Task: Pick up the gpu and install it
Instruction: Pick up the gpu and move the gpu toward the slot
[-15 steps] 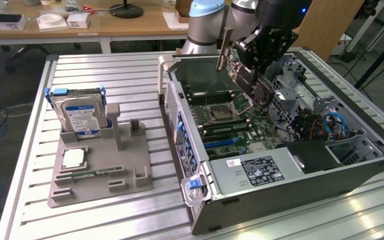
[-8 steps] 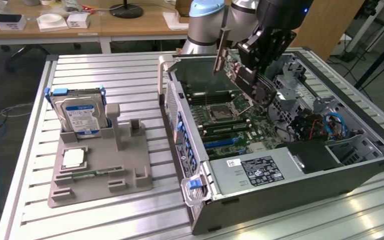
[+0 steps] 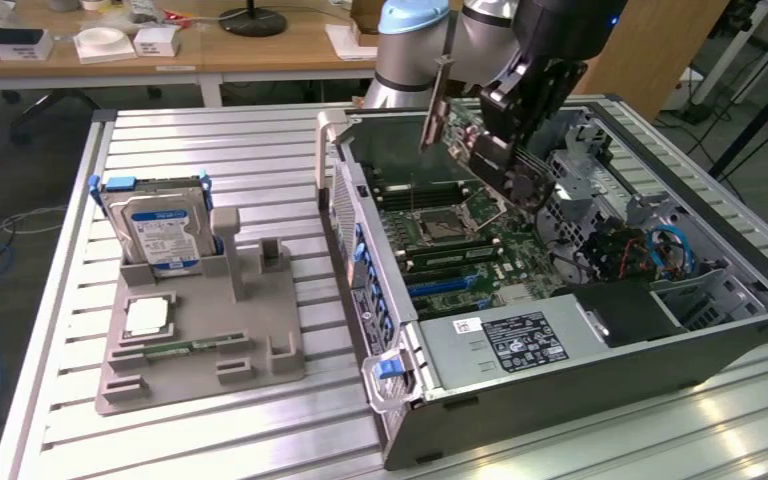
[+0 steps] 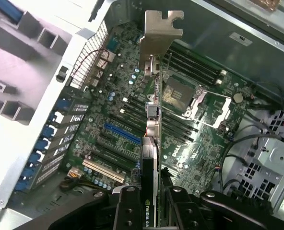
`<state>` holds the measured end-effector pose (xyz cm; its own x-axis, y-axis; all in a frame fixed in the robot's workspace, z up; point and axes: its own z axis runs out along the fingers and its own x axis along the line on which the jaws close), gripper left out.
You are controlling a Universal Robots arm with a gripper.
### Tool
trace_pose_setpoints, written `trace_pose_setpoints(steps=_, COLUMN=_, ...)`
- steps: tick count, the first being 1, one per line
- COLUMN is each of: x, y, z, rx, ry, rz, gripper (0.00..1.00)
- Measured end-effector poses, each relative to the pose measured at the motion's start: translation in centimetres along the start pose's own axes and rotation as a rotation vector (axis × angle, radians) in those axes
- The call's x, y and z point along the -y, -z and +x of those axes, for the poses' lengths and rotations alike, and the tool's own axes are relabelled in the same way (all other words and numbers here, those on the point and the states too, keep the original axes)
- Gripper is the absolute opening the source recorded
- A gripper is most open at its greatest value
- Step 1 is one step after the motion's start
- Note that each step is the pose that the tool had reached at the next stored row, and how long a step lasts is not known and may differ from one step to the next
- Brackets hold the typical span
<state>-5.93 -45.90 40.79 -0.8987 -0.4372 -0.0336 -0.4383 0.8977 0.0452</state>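
My gripper hangs above the open computer case, shut on the gpu. The gpu is a thin dark card with a silvery end bracket, held tilted above the motherboard. In the wrist view the gpu runs edge-on away from my gripper, its bracket at the far end. Black fingers clamp it on both sides. The card hovers over the board near the blue expansion slot and touches nothing.
A grey holder tray lies at the exterior view's left of the case, with a silver hard drive standing upright and a narrow green memory stick lying flat. The case's power supply, drive cage and cables crowd the interior.
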Motion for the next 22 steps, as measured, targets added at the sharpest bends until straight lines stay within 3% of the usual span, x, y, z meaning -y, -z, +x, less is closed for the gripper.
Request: trace_pose_setpoints(steps=22, x=0.09, y=-0.27, z=-0.15, rx=-0.0144, ry=0.321, rz=-0.0109, gripper=0.26)
